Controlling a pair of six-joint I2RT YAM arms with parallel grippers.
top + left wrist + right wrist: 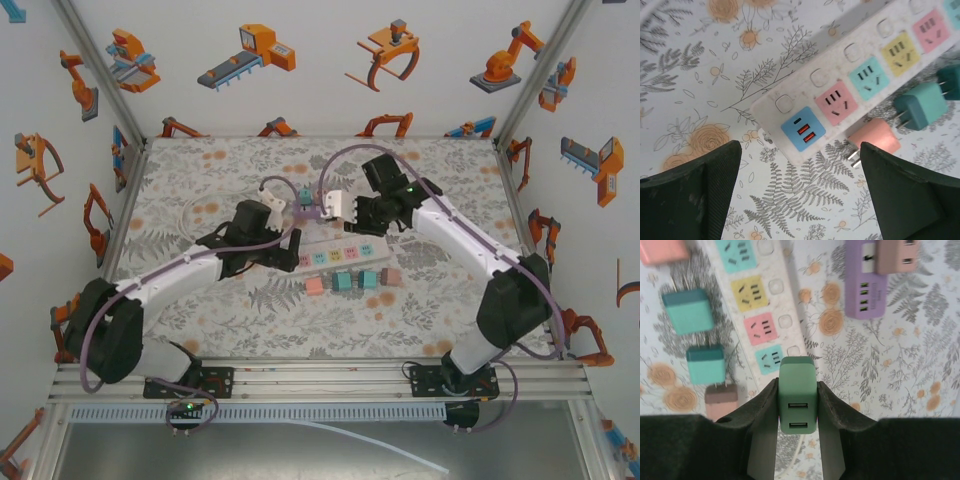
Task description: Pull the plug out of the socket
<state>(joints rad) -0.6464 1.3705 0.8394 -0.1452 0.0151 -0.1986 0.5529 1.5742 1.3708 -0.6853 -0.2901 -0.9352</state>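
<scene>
My right gripper [798,407] is shut on a dark green plug [798,390] with two USB ports. It holds the plug over the end of the white socket strip [782,300], just past the last teal socket [767,360]. The plug's prongs are hidden. In the top view the right gripper [362,230] hangs over the right end of the strip [340,255]. My left gripper [800,200] is open and holds nothing. It hovers over the tablecloth just off the strip's blue USB end [802,129].
Loose plugs lie along the strip's near side: a salmon one [875,137], two teal ones [689,312] [705,365] and a brownish one [721,400]. A purple strip [865,290] carrying a pinkish plug [897,255] lies farther back. White walls enclose the table.
</scene>
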